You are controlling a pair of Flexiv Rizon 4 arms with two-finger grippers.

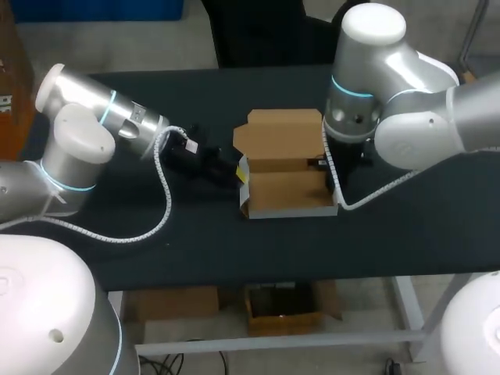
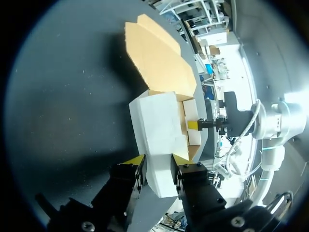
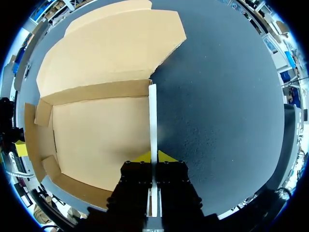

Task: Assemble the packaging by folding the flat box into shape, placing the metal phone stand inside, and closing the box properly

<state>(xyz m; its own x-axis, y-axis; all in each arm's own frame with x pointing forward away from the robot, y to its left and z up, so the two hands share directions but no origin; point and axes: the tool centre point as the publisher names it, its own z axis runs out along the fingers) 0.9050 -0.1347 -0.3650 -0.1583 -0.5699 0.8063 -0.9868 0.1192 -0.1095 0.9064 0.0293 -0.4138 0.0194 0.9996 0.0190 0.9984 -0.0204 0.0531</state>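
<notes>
Both arms at box (image 1: pixel 285 191) walls: left end effector (image 2: pixel 157 163), part open, straddles left wall, right end effector (image 3: pixel 153 157) clamps right wall. Box sits mid-worktop (image 1: pixel 406 226), lid flap (image 1: pixel 283 127) open rearward, interior bare; stand not visible. Hold walls upright, square; grip lightly, avoid creasing card.

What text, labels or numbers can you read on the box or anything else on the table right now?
None readable: the box shows only plain brown cardboard inside and plain white outer walls in all three views. No print, label or number shows on it or on the table.
</notes>
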